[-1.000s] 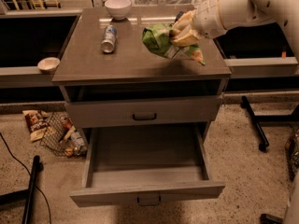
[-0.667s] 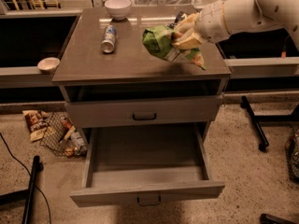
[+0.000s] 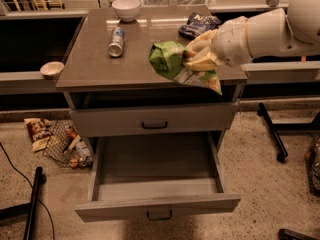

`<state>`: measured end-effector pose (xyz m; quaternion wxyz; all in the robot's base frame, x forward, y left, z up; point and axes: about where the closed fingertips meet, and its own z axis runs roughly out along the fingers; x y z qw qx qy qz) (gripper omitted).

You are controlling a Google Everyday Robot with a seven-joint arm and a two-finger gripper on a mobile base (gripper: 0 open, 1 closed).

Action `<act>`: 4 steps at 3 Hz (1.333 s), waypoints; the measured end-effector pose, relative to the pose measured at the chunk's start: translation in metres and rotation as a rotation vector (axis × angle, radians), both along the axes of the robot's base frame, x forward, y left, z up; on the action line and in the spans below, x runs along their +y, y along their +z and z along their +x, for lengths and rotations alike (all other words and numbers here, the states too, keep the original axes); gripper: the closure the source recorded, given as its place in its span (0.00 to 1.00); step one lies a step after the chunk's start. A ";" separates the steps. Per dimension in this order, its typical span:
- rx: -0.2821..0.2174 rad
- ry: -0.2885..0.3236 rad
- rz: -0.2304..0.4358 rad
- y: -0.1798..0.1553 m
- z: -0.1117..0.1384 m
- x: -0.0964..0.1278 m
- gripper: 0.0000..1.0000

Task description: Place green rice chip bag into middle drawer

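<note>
My gripper (image 3: pixel 199 60) is shut on the green rice chip bag (image 3: pixel 170 58). It holds the bag in the air over the front right part of the cabinet top (image 3: pixel 95 59), with the bag's lower corner hanging past the front edge. The white arm reaches in from the right. The middle drawer (image 3: pixel 155 176) is pulled out wide and nothing lies in it. It sits below and in front of the bag. The top drawer (image 3: pixel 154 120), directly above it, is closed.
On the cabinet top are a white bowl (image 3: pixel 126 8) at the back, a can (image 3: pixel 116 35) lying on its side and a dark blue snack bag (image 3: pixel 200 24). A small bowl (image 3: pixel 52 69) sits on the left ledge. A wire basket of litter (image 3: pixel 67 145) and black stand legs (image 3: pixel 272 134) are on the floor.
My gripper has carried the green bag forward, from over the middle of the cabinet top to its front edge. The drawers have not moved.
</note>
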<state>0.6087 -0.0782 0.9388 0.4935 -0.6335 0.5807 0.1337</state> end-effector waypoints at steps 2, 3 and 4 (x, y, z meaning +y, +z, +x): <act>0.217 -0.003 0.086 -0.109 -0.057 0.037 1.00; 0.217 -0.003 0.086 -0.109 -0.057 0.037 1.00; 0.300 -0.006 0.060 -0.151 -0.061 0.036 1.00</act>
